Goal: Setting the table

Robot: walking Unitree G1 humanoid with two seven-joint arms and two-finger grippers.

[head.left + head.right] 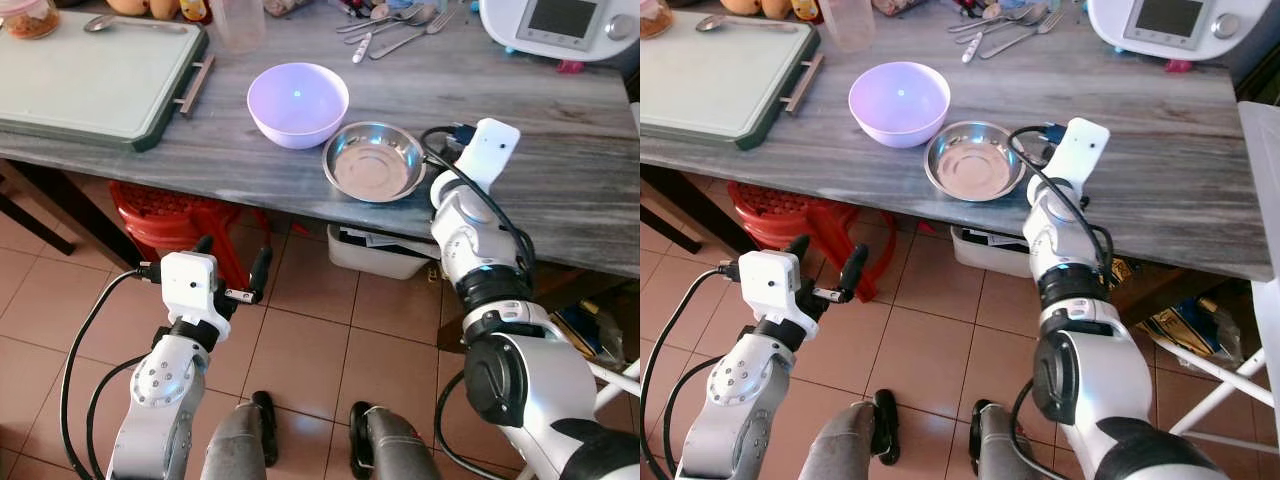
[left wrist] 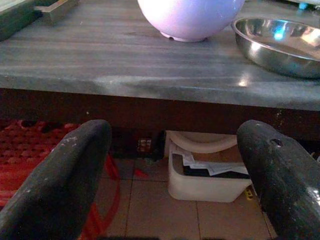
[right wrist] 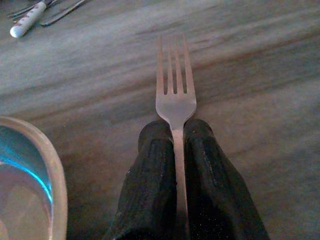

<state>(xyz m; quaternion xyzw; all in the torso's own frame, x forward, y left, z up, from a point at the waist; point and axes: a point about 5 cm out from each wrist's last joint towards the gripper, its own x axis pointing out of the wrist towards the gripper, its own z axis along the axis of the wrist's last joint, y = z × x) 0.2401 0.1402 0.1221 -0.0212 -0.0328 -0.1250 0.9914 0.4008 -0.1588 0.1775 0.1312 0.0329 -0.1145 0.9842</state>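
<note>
Clamped by its handle between the black fingers of the right gripper (image 3: 177, 135), silver metal fork (image 3: 174, 82) pointing tines-forward over grey tabletop (image 3: 260, 75), just beside shallow steel bowl (image 1: 374, 160); left gripper (image 2: 175, 165) idle, spread wide.

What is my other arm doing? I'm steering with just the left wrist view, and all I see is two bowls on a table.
Observer: The right end effector is shut on a fork, over the table just right of the steel bowl.
Operator: Are there more forks somewhere?
Observer: Yes, a loose pile of cutlery lies near the table's far edge, beyond the bowls.
Operator: What is over on the left?
Observer: A green tray with a spoon lying on its far side.
</note>
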